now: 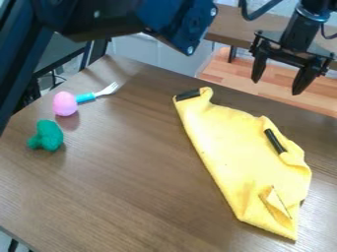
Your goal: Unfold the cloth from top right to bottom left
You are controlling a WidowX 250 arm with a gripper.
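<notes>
Cloth (pixel 230 147) lies lower in view than the pincer (pixel 279 87), apart from it; fingers spread wide.

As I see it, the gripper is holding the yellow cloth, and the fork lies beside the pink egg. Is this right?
Not quite: in the camera view, the gripper hangs open, not holding the yellow cloth. The fork does lie beside the pink egg.

No lettering to read
Looking all round the clock, I can't make out a word, number or sign.
</notes>
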